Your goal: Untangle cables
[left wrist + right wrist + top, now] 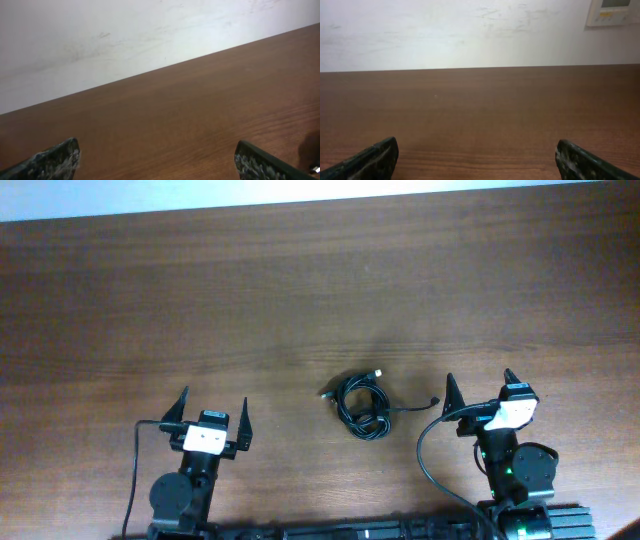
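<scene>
overhead: you are seeing the cables (pixel 362 407) lying as one knotted bundle on the surface (pixel 300 280), between left fingers (pixel 183 406) and right fingers (pixel 452 392), both spread wide and holding nothing | left wrist: wood, white wall and a bit of the cable at the right edge are showing | right wrist: wood and wall, no bundle | risk: pinching the whole coil could be tightening the knot | containers: none showing

No text, number or brand can be read anywhere. The white plate (pixel 205 438) behind the left gripper (pixel 214 396), at seven o'clock in the overhead view, shows no legible lettering. The same goes for the white plate (pixel 512 412) behind the right gripper (pixel 478 374), at four o'clock. The wall panel (pixel 615 11) at one o'clock in the right wrist view has a display too small to read.
</scene>
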Robot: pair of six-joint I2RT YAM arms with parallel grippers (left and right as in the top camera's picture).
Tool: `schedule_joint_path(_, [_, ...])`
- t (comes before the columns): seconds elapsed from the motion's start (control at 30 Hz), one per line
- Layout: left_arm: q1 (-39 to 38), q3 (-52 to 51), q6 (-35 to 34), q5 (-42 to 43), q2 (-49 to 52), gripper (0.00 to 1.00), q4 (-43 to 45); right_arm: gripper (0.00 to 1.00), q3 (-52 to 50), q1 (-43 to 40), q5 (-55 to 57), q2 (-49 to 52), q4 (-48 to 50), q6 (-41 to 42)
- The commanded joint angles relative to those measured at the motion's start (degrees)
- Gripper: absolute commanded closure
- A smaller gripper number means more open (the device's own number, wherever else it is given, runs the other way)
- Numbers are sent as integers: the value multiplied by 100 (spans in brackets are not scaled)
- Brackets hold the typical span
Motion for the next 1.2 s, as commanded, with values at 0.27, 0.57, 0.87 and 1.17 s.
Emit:
schedule_joint_path(0.27, [39,426,-374,-98,-13,1,-372,1,-26,-35,55,-44,-37,39])
schedule_joint_path(0.57, [39,2280,-350,-101,509,1,-1987,1,-26,-35,52,-44,-37,39])
schedule_joint_path(0.87, [39,3703,-352,125,2116,1,-2614,1,-26,-35,52,-44,-35,39])
schedule_joint_path(1.17, [39,5292,-350,138,4269,1,-3209,1,-26,-35,55,-44,-37,39])
